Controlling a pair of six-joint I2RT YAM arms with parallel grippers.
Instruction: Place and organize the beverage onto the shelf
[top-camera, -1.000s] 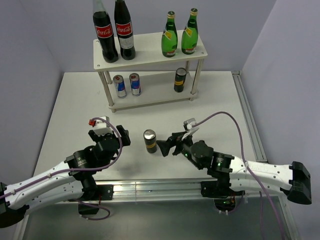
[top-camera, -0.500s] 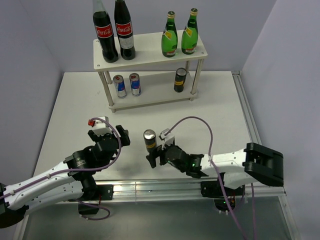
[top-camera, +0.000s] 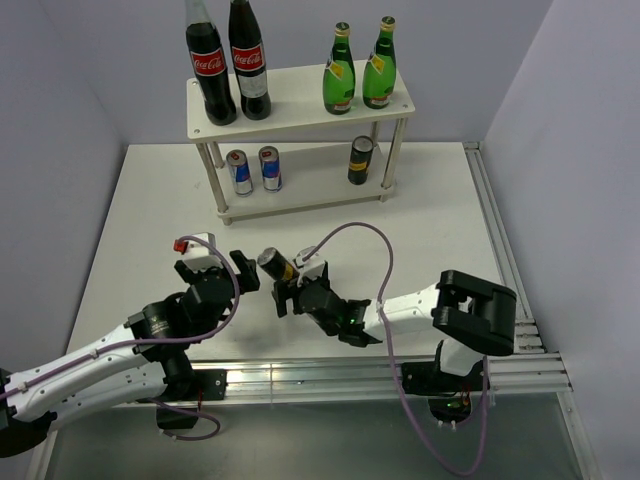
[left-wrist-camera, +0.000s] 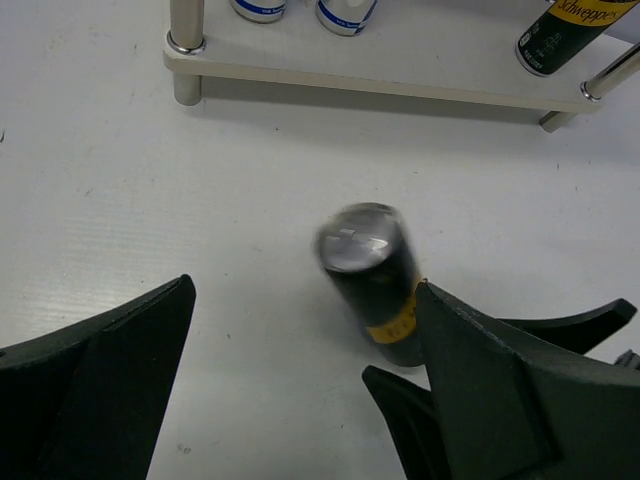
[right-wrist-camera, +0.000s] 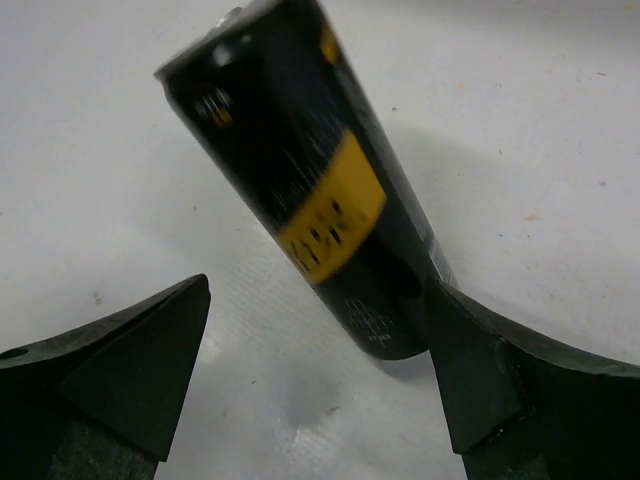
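A dark silver-topped can (top-camera: 274, 266) with a yellow band leans steeply to the left on the table, between the two arms. My right gripper (top-camera: 289, 291) is open around its lower end. In the right wrist view the can (right-wrist-camera: 310, 190) rests against the right-hand finger (right-wrist-camera: 500, 380), with a wide gap to the other finger. My left gripper (top-camera: 218, 268) is open and empty just left of the can (left-wrist-camera: 375, 280). The white shelf (top-camera: 300, 103) holds two green bottles (top-camera: 340, 72) on top. Two blue-and-silver cans (top-camera: 238, 172) and a dark can (top-camera: 360, 160) stand on its lower board.
Two taller cola bottles (top-camera: 210, 70) with red labels stand on the left of the shelf's top board. The shelf's front legs (left-wrist-camera: 186, 45) rise beyond the leaning can. A metal rail (top-camera: 500, 250) runs along the table's right edge.
My right arm has swung left and low to the can. The can has gone from upright to leaning left, its top shifted toward the left gripper. The left arm has barely moved.
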